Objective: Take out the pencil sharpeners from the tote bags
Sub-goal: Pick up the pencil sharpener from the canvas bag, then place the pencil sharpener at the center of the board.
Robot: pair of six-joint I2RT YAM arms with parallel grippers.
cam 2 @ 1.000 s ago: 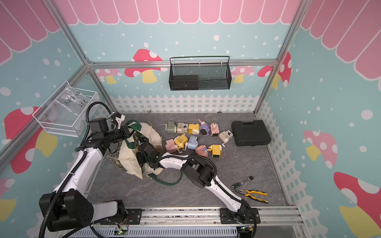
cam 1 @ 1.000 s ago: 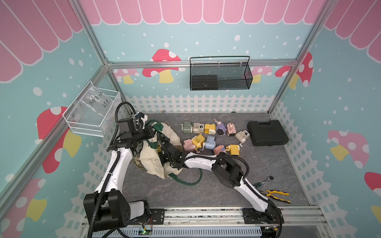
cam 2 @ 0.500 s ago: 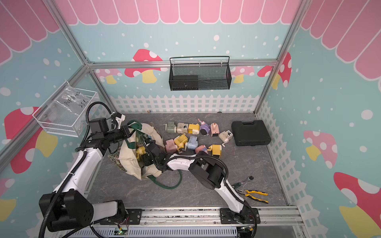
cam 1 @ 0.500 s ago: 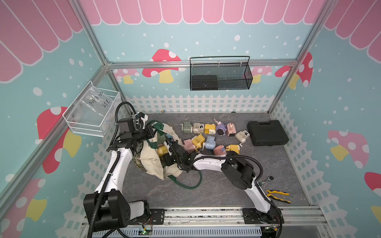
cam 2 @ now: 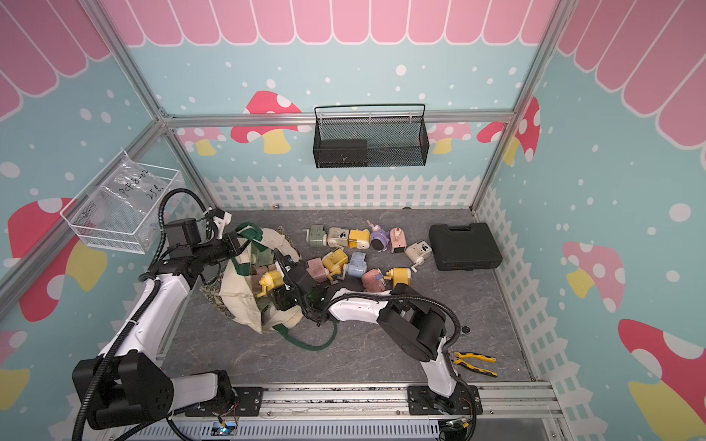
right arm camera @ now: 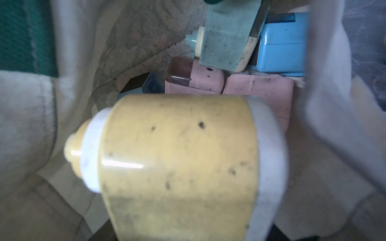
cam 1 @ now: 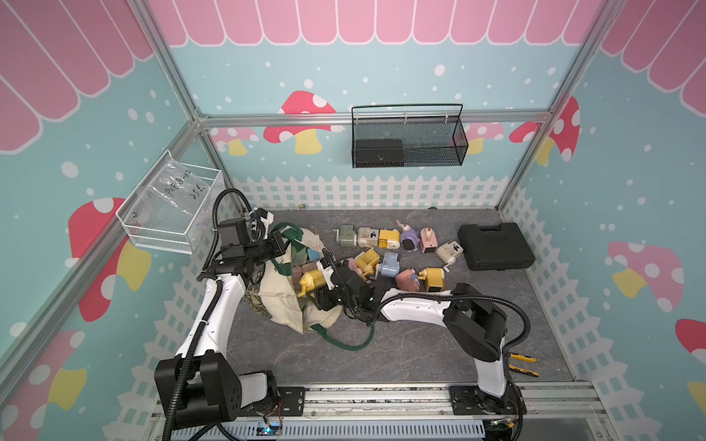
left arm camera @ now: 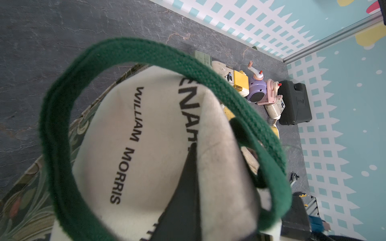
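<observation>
The cream tote bag [cam 1: 275, 305] [cam 2: 237, 301] lies on its side at the left of the floor, mouth facing right. My left gripper [cam 1: 284, 244] [cam 2: 238, 242] is shut on its upper rim by the green strap [left arm camera: 188, 60], holding the mouth open; a dark finger [left arm camera: 181, 208] presses the cloth. My right gripper [cam 1: 321, 286] [cam 2: 279, 284] is shut on a yellow pencil sharpener [cam 1: 314, 280] [cam 2: 271, 281] [right arm camera: 179, 162] at the bag's mouth. Inside the bag lie a green sharpener [right arm camera: 225, 41], a blue one [right arm camera: 282, 48] and two pink ones [right arm camera: 196, 77].
Several sharpeners [cam 1: 386, 248] [cam 2: 355, 248] lie loose right of the bag. A black case [cam 1: 494, 246] sits at the back right, and yellow-handled pliers [cam 2: 475, 362] at the front right. A black mesh basket [cam 1: 408, 141] hangs on the back wall. A green strap loop [cam 1: 351, 343] trails in front of the bag.
My right gripper has closed on the yellow sharpener and drawn back rightward from deep in the bag to its mouth. The left arm has stayed put.
</observation>
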